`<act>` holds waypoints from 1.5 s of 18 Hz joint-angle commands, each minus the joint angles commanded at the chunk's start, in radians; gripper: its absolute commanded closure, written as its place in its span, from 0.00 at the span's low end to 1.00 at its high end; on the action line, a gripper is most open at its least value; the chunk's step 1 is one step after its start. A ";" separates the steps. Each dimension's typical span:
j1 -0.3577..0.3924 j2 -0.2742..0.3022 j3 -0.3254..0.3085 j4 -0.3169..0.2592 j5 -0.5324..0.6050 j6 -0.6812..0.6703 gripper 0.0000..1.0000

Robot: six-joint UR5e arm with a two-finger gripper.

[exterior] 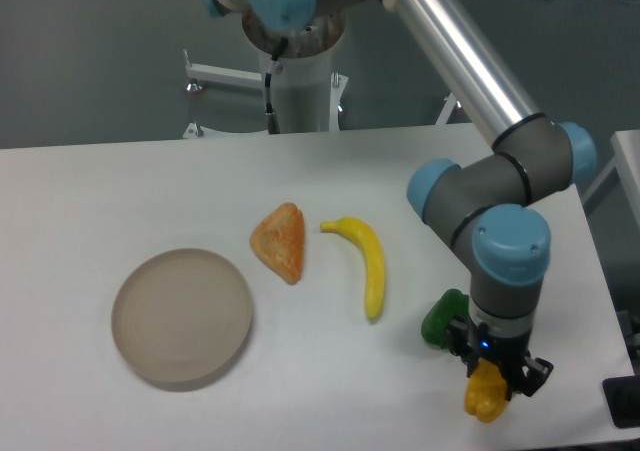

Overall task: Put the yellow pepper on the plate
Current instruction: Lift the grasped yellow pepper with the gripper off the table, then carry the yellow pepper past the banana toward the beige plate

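The yellow pepper [484, 392] is small and yellow-orange. It sits between the fingers of my gripper [497, 376] near the table's front right edge. The gripper points down and appears shut on it; I cannot tell whether the pepper is touching the table or held above it. The plate [181, 316] is a round beige disc at the front left of the table, far from the gripper, with nothing on it.
A green pepper [443, 317] lies just left of the gripper, partly behind the wrist. A yellow banana [367, 262] and an orange wedge [281, 241] lie mid-table between gripper and plate. The table's right edge [600, 271] is close to the arm.
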 joint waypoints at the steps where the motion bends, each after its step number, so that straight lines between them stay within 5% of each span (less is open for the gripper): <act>1: -0.003 0.037 -0.034 -0.024 -0.002 -0.014 0.48; 4: -0.035 0.150 -0.146 -0.098 -0.003 -0.103 0.48; 7: -0.070 0.206 -0.163 -0.214 -0.008 -0.225 0.48; 11: -0.141 0.256 -0.189 -0.261 -0.044 -0.507 0.48; 20: -0.293 0.230 -0.255 -0.241 -0.063 -0.917 0.48; 27: -0.412 0.212 -0.292 -0.184 -0.097 -0.993 0.48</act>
